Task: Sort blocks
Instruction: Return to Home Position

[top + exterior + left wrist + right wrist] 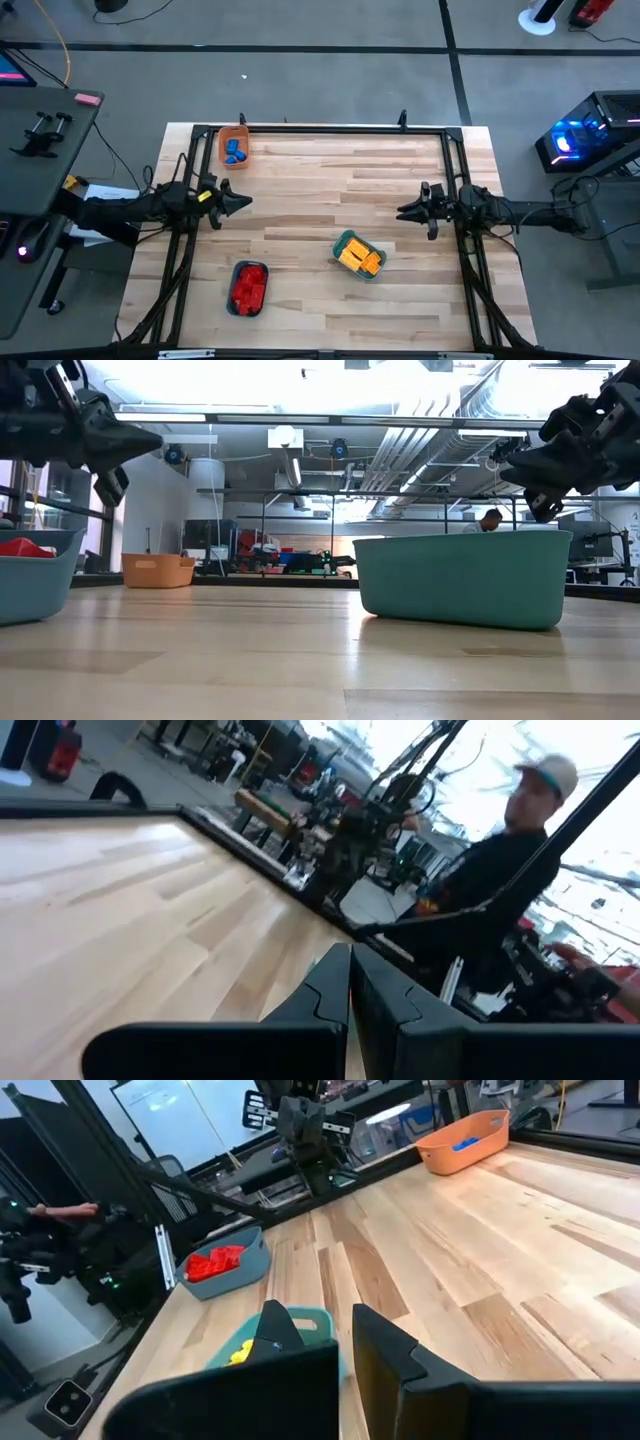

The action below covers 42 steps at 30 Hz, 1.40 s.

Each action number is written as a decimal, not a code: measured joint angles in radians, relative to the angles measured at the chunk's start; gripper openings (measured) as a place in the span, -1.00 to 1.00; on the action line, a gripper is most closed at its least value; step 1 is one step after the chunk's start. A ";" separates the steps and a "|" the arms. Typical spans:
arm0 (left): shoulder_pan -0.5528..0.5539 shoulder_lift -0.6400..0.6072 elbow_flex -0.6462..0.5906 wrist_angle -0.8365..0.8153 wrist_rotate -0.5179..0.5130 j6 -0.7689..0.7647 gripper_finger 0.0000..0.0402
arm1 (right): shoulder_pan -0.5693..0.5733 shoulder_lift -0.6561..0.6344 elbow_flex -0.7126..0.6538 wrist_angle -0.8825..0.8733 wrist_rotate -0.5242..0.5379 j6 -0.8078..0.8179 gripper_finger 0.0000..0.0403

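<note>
1. Pale plank-wood tabletop (320, 190), ringed by a black metal frame (320, 130), carries three small trays. Both arms hang above it, clear of every tray.
2. Nearest the front edge, on the left, a teal plastic tray (35, 585) holds the red plastic toy blocks (249, 285), heaped together.
3. Slightly farther in and to the right, a second teal plastic tray (460, 585) sits askew. It holds the yellow-orange blocks (361, 260).
4. Mid-table, the left gripper (243, 201) hovers over the left side, its fingers pressed together on nothing. The right gripper (403, 211) faces it from the right side, well apart. Its fingers are parted by a narrow gap and hold nothing.
5. Farthest back, at the rear left corner, an orange plastic tray (455, 1155) holds the blue blocks (235, 151).
6. Beyond the table, a person in a cap and dark top (500, 870) shows in the left wrist view. A grey desk (40, 150) with a small pink object (88, 98) stands to the left, and a blue-lit computer case (575, 140) to the right. Lettering on the room's equipment is too small to read.
</note>
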 joint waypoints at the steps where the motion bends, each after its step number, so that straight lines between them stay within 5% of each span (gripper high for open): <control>1: -0.001 0.000 -0.001 -0.006 0.001 0.000 -1.00 | 0.000 0.000 0.000 0.000 -0.001 0.000 -1.00; 9: -0.002 0.000 -0.001 -0.006 0.001 0.000 -1.00 | 0.016 -0.144 0.000 -0.002 0.004 0.000 -1.00; 42: -0.097 0.000 -0.001 -0.006 0.010 0.079 -1.00 | 0.020 -0.113 0.000 0.000 0.001 0.000 -1.00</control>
